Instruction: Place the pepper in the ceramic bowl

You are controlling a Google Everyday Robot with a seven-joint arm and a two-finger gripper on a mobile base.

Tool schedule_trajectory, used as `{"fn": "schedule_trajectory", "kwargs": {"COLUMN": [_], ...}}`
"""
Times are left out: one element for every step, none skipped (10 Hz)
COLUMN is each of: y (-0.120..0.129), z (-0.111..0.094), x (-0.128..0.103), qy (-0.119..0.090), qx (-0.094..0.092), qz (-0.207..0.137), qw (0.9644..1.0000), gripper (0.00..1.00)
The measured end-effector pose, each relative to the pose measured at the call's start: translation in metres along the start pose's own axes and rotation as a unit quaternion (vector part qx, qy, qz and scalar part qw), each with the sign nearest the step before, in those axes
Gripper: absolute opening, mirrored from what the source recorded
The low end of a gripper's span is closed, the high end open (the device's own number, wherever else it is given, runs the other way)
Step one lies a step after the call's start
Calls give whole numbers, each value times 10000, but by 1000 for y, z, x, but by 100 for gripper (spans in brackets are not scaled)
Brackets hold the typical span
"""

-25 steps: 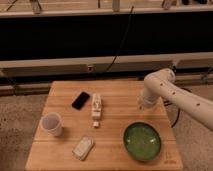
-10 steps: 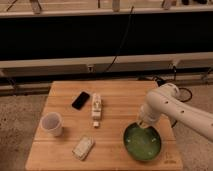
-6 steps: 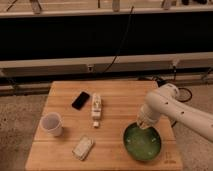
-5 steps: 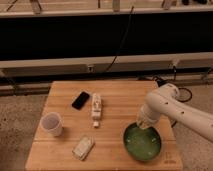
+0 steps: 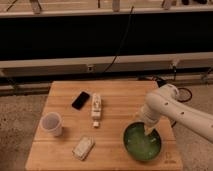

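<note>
My white arm [image 5: 172,107] reaches in from the right across a wooden tabletop [image 5: 120,100], its pincer [image 5: 148,129] held over the far right rim of the ceramic bowl [image 5: 143,142], the glossy green dish at the near right of the board. Whether the pincer is open, closed or gripping anything I cannot tell; its tip is hidden against the arm and the bowl's edge. The pepper cannot be made out anywhere in the view, neither at the pincer nor inside the bowl.

Around the bowl, nothing stands between it and my arm. A black phone [image 5: 80,100] lies toward the far left of the board, with a pale elongated packet-like object [image 5: 96,108] just beside it to the right, running front to back. A whitish translucent cup [image 5: 52,124] stands upright near the left edge, and a small pale wrapped item [image 5: 83,147] lies tilted near the front edge, well apart from the bowl. Behind the tabletop runs a dark wall with a cable [image 5: 120,45] hanging down it.

Compared with two and a half seconds ago, my arm has come across from the right middle of the board to the bowl; over the last second it has barely shifted. The other things lie where they lay.
</note>
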Motion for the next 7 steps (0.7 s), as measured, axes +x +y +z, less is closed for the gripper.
{"fn": "schedule_trajectory", "kwargs": {"y": [0,0,1,0,0,-1,-1], "z": [0,-1,-1,-2,-3,-3,-4], "x": [0,1,0,0,-1,-1,-1], "qy": [4,11,11,16,17,13,11], "qx": [2,3,4,10,17,22,23], "qz": [4,12,16,8,-3,-10,-15], "qw": [10000,10000,10000,10000,10000,10000,10000], "gripper": [80,80,80,80,80,80,80]}}
